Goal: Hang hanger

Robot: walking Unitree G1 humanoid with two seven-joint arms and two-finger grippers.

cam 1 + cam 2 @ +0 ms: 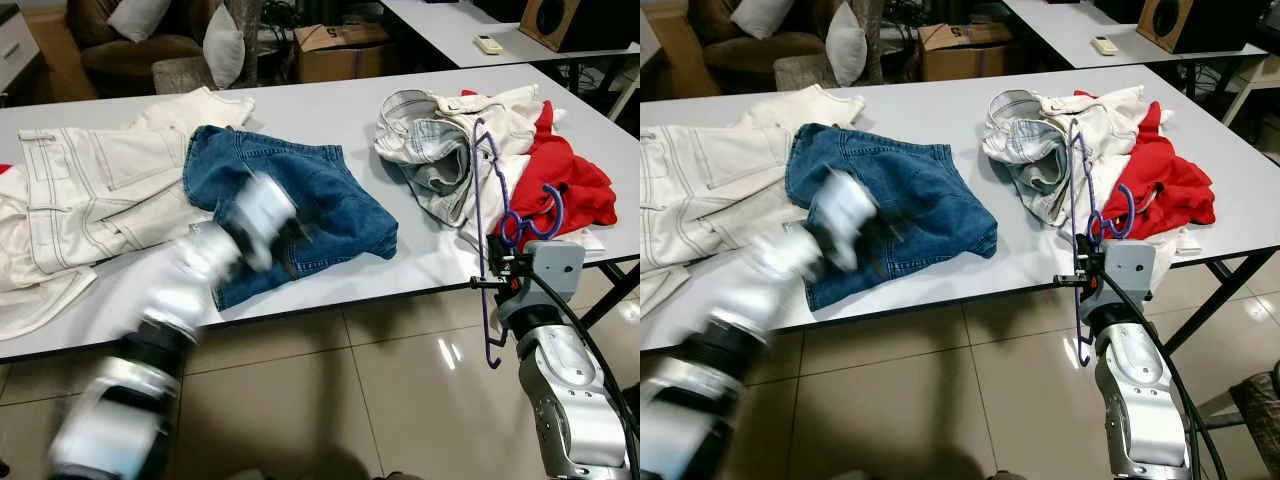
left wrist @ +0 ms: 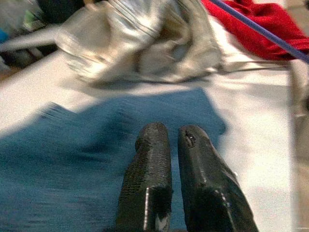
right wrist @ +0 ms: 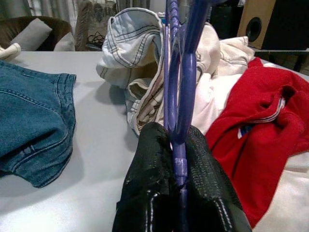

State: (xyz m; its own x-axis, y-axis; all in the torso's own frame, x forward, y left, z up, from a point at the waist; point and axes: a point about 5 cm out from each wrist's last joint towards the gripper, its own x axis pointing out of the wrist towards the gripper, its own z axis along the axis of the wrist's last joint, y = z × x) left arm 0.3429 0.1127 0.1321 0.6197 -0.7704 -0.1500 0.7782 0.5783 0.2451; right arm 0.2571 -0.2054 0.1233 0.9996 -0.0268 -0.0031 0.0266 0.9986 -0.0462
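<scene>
Right gripper pinches the purple hanger at the table's near right edge, long axis upright, hook over the red garment. Left gripper (blurred, fingers pressed nearly together) hovers above the denim shorts, farther from the hanger.

Setting: office-like workroom. Long white tables, glossy tiled floor, cardboard box, wooden speaker, brown sofa with cushions.

Head stereo pair looks forward-down over table. Wrist cameras sit close behind own fingers; both share the red garment beyond the fingertips.
</scene>
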